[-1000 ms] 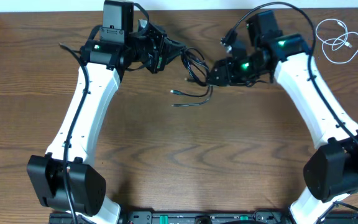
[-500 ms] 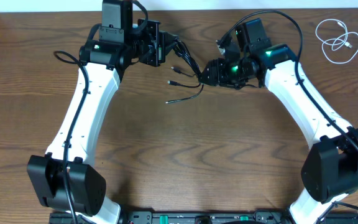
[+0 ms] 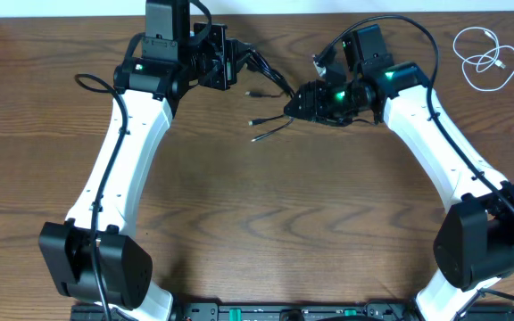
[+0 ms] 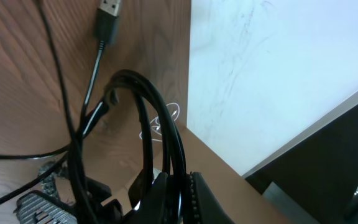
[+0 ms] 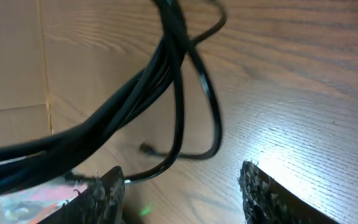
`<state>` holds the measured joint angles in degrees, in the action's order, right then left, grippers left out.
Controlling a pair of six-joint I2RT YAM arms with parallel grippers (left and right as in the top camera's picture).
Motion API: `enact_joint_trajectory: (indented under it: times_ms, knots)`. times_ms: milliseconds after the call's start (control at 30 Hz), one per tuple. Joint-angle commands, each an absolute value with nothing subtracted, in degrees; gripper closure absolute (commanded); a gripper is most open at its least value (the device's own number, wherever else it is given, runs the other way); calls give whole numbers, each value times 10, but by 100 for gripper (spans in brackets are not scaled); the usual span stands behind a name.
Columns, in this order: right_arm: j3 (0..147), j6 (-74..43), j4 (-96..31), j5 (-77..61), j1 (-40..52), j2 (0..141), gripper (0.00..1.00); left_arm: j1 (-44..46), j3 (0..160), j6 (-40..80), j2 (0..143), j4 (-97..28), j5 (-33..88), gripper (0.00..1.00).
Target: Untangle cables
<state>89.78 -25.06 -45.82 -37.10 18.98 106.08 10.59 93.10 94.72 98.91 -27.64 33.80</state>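
Several thin black cords (image 3: 273, 85) run in a tight bundle between my two grippers near the table's back edge, and their loose plug ends (image 3: 256, 121) hang out below it. My left gripper (image 3: 242, 61) is shut on one end of the bundle; the left wrist view shows the cords (image 4: 160, 118) pinched between its fingers (image 4: 182, 183). My right gripper (image 3: 295, 106) is at the bundle's other end. In the right wrist view it (image 5: 182, 193) is partly open and the cords (image 5: 166, 68) pass above its left finger. The white cord (image 3: 484, 55) lies coiled at the back right.
The table's back edge (image 3: 284, 12) meets a white wall right behind both grippers. A USB plug (image 4: 109, 9) of a black cord hangs above the wood in front of my left gripper. The white cord lies apart from the black ones.
My left gripper has moved back toward the wall with the cords. The loop between the grippers has been pulled into a straighter bundle, and the loose plug ends have shifted up and to the right.
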Motion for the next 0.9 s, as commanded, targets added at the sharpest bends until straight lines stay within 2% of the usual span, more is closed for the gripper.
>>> enact_joint_trajectory:
  times_ms: [0, 167, 300, 633, 867]
  knots:
    - [894, -262, -451, -403, 193, 1046, 44, 103, 935, 953, 990, -273, 329, 93]
    - [894, -308, -393, -389, 196, 1046, 43, 104, 935, 953, 990, -273, 330, 93]
    - [894, -348, -381, -324, 215, 1050, 47, 104, 935, 953, 990, -273, 330, 93]
    - [893, -352, -381, -159, 231, 1059, 50, 103, 935, 952, 990, -273, 330, 93]
    - [879, -376, -359, -136, 233, 1074, 50, 103, 935, 952, 990, -273, 330, 93]
